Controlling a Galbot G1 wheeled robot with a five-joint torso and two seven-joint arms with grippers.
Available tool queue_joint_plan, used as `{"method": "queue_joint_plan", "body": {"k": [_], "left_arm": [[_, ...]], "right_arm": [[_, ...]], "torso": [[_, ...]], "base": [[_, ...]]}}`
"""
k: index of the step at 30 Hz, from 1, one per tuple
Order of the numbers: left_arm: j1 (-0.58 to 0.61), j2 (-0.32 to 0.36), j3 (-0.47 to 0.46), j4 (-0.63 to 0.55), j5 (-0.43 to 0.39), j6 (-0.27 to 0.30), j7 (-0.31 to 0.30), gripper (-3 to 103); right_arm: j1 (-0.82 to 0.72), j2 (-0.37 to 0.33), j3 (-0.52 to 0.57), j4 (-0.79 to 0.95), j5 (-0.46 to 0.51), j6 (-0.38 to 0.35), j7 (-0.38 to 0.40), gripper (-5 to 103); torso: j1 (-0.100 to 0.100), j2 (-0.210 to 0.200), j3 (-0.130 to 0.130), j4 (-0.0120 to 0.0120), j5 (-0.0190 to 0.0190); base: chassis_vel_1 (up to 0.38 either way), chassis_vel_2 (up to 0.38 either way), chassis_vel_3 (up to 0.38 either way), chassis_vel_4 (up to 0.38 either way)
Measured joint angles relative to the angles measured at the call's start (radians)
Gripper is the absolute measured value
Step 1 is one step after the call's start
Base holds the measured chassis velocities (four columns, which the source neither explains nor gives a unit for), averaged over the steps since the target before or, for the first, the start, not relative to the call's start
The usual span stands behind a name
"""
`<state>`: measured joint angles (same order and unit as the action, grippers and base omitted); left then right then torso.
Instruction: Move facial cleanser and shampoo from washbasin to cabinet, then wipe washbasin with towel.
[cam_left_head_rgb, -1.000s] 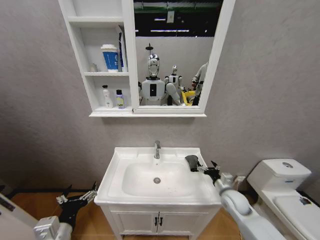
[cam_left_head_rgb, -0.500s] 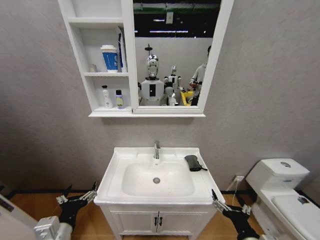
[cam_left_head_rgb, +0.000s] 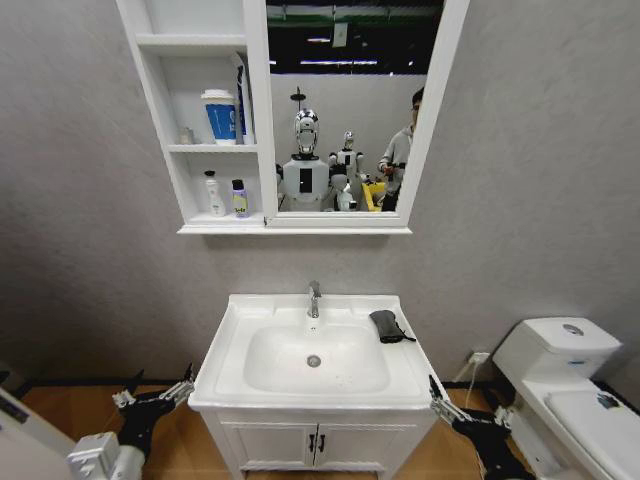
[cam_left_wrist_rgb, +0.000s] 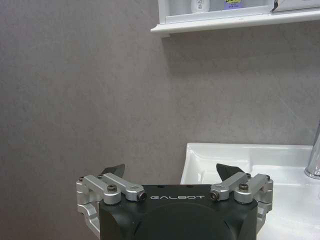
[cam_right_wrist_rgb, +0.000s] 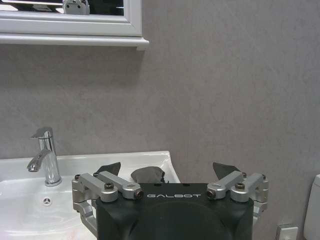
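I see my right pincer (cam_left_head_rgb: 447, 400) low down, just past the front right corner of the washbasin (cam_left_head_rgb: 230, 340). Its two fingers are spread apart and hold nothing. In the right wrist view the same pincer (cam_right_wrist_rgb: 166, 171) points at the wall, with the dark fingertips (cam_right_wrist_rgb: 107, 168) wide apart.

The towel (cam_left_head_rgb: 387, 325) lies on the flat right rim of the washbasin, up and back from my right pincer and well apart from it. It is a small dark folded cloth. Its long side runs from the back of the rim toward the front, and a short loop sticks out at the front end, toward the right edge. In the right wrist view the towel (cam_right_wrist_rgb: 147, 174) peeks up between the fingertips, farther off on the rim.

My left pincer (cam_left_head_rgb: 155, 394) hangs low by the front left corner of the washbasin, not touching it. Its fingers are spread too, with nothing in them.

The tap (cam_left_head_rgb: 314, 298) stands at the back of the bowl, in the middle. Up on the wall is the cabinet (cam_left_head_rgb: 155, 100). Two small bottles (cam_left_head_rgb: 226, 195) stand on its lowest shelf. A white and blue cup (cam_left_head_rgb: 220, 115) stands on the shelf above. A toilet (cam_left_head_rgb: 560, 375) sits on the right.
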<state>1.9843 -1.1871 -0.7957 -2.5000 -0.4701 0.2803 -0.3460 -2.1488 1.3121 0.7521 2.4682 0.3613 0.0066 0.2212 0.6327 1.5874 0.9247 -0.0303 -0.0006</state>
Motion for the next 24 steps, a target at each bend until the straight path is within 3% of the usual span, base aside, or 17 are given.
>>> {"method": "queue_joint_plan", "body": {"k": [11,24], "left_arm": [[0.000,0.000,0.000,0.000,0.000,0.000,0.000,100],[0.000,0.000,0.000,0.000,0.000,0.000,0.000,100]], "right_arm": [[0.004,-0.002,-0.002,-0.005,0.002,-0.002,-0.001,100],[0.006,-0.002,-0.004,-0.007,0.003,-0.003,-0.001,100]], "torso": [[0.001,0.000,0.000,-0.0001,0.0000],[0.000,0.000,0.000,0.0000,0.0000]], "base": [[0.046,-0.037,-0.051,0.037],[0.230,-0.232,-0.208,0.221]]}}
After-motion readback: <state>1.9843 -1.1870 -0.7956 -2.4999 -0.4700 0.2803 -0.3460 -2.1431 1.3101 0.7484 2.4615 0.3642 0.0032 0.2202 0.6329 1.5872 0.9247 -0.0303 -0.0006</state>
